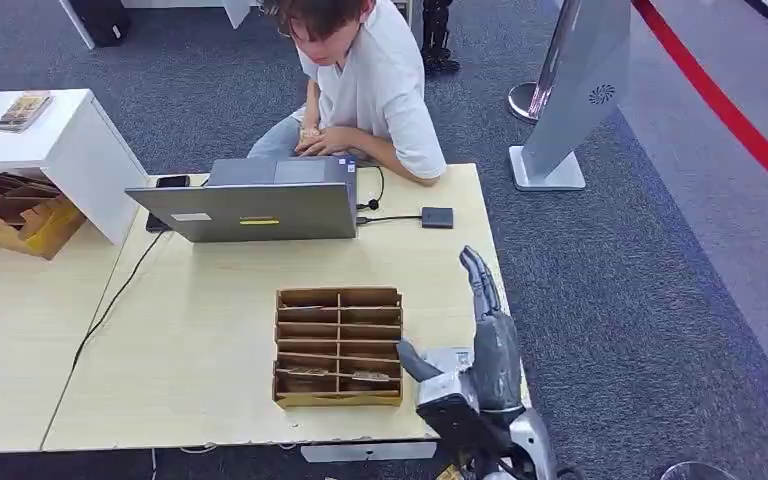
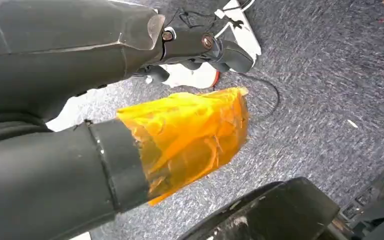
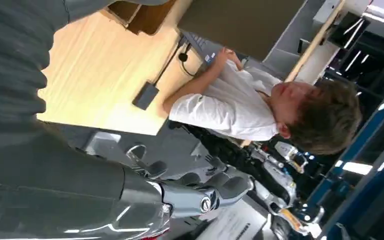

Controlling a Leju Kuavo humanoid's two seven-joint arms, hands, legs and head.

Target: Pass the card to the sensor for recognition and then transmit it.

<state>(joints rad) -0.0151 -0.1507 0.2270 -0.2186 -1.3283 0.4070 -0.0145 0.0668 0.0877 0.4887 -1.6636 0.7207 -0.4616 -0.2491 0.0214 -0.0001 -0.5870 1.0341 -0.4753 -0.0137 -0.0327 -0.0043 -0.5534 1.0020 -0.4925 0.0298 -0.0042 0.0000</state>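
Note:
A brown cardboard organizer (image 1: 338, 345) with several compartments stands on the table near its front edge; cards (image 1: 306, 372) lie in its nearest row. The small dark sensor (image 1: 437, 217) lies flat at the far right, wired to the laptop, and appears as a dark square (image 3: 146, 95) in the right wrist view. My right hand (image 1: 484, 335) hovers just right of the organizer with its fingers (image 3: 205, 196) stretched out and apart, holding nothing. My left hand (image 2: 195, 47) hangs over grey carpet, its thumb (image 2: 190, 135) wrapped in orange tape, nothing in it.
A grey laptop (image 1: 260, 205) stands open behind the organizer, a person (image 1: 370, 85) bent over it at the table's far side. A black cable (image 1: 110, 300) runs across the left of the table. At the left are a white cabinet (image 1: 55, 150) and cardboard pieces (image 1: 15, 215).

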